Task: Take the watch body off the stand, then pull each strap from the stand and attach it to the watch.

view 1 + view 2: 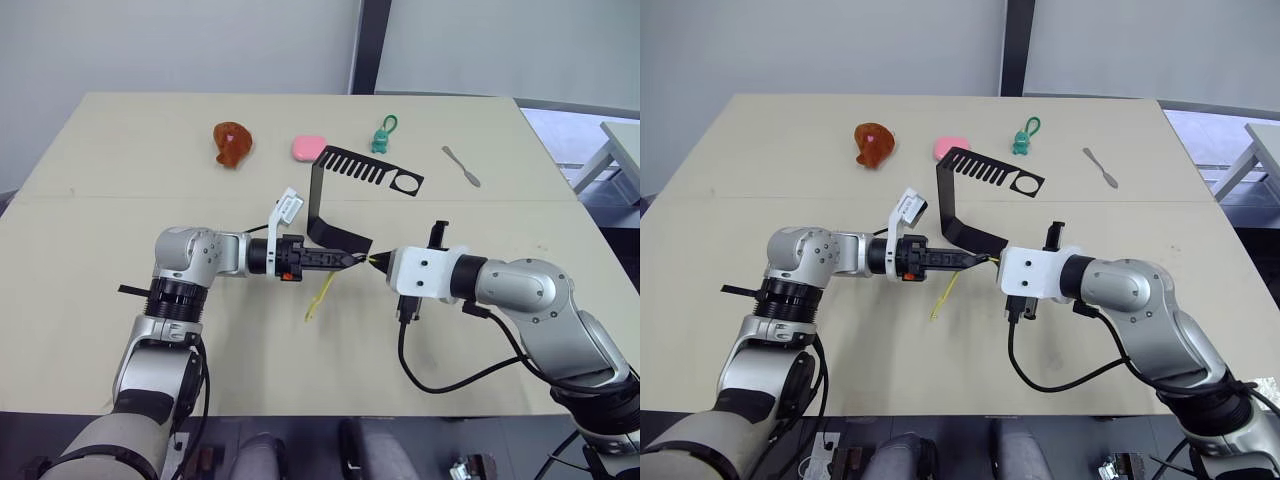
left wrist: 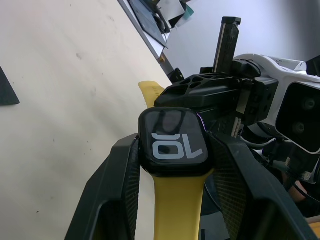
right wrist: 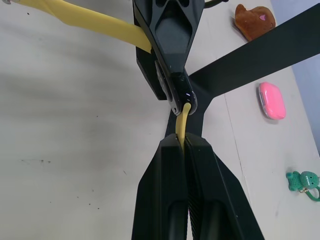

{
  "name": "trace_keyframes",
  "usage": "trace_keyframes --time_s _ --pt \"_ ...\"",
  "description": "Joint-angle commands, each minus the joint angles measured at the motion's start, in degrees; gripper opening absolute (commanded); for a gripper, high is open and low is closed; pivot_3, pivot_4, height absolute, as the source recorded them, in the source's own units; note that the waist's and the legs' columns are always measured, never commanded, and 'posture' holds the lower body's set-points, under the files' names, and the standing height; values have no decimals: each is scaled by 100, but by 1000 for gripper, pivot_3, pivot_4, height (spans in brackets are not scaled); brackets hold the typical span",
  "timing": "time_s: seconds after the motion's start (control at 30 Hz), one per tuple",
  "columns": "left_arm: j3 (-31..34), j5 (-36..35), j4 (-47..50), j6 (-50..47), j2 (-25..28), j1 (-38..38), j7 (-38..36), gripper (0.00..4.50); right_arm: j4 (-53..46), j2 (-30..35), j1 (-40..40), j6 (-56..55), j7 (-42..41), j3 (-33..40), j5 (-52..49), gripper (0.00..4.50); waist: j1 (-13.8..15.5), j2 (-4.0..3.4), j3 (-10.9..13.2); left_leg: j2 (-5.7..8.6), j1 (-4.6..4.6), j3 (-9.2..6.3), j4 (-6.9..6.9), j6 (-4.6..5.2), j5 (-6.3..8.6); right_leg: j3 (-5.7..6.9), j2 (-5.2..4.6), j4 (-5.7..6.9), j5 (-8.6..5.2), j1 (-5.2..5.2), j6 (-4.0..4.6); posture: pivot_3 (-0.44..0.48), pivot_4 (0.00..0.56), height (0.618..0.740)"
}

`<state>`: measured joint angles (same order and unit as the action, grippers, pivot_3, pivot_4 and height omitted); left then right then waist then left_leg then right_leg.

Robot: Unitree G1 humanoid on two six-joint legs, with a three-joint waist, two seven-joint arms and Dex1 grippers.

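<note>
The watch body point(image 2: 173, 141) carries one white mark on its screen. It reads like "10" or "OL", seen turned around. No other writing is legible.

The watch body point(image 2: 172, 142) is small, black and square, with a dark screen and a white mark on it. It sits up off the bench, squeezed between two black fingers. One yellow strap point(image 1: 320, 296) is already stuck to it and hangs down, its far end close to the bench. The other yellow strap point(image 3: 183, 119) is pinched at one end, and its free end touches the watch's edge. The black stand point(image 1: 340, 205) stands empty just behind them.
</note>
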<state>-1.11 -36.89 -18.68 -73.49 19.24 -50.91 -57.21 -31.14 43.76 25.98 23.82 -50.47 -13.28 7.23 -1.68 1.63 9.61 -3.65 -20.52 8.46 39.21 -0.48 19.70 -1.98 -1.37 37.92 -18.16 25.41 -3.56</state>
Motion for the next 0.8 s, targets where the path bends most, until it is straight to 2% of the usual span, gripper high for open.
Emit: trace_keyframes --time_s 0.03,0.3,0.4,0.47,0.63,0.67,0.8 --pt "-169 -89 145 151 -75 -110 -153 1592 -283 -76 149 -144 -9 43 -89 0 0 0 0 0 0 0 0 0 0 0 0 0 0 0 0 0 150 740" --pt "-299 113 -68 514 47 -88 -166 1592 -609 57 2 -193 -53 308 -245 0 3 0 0 0 0 0 0 0 0 0 0 0 0 0 0 0 150 740" --pt "-639 342 306 1083 269 63 -470 1592 -917 238 -284 -40 -272 807 -715 960 6 0 0 0 0 0 -1 0 0 0 0 0 0 1 0 0 150 740" --pt "-838 473 560 1471 433 173 -669 1592 -1039 409 -523 78 -455 1189 -1070 1884 6 0 0 0 0 -1 -2 -2 1 0 1 -2 0 1 0 0 150 740" --pt "-1061 939 1204 2846 892 492 -1048 1592 -1160 545 -1226 1028 -995 2739 -2993 4288 12 0 0 -1 1 -1 0 -2 1 -1 0 2 0 -2 0 0 150 740" --pt "-1103 1072 1386 3218 1014 608 -1151 1592 -1129 576 -1339 1246 -1089 3042 -3386 4408 6 0 0 0 1 0 -1 -1 1 -3 -1 0 0 -2 0 0 150 740" --pt "-1244 1689 2147 5099 1513 1241 -1616 1592 -1181 740 -1769 1803 -1272 3782 -4539 4408 1 0 0 -3 7 1 -7 -1 1 -7 0 -1 -1 -2 2 0 150 740"
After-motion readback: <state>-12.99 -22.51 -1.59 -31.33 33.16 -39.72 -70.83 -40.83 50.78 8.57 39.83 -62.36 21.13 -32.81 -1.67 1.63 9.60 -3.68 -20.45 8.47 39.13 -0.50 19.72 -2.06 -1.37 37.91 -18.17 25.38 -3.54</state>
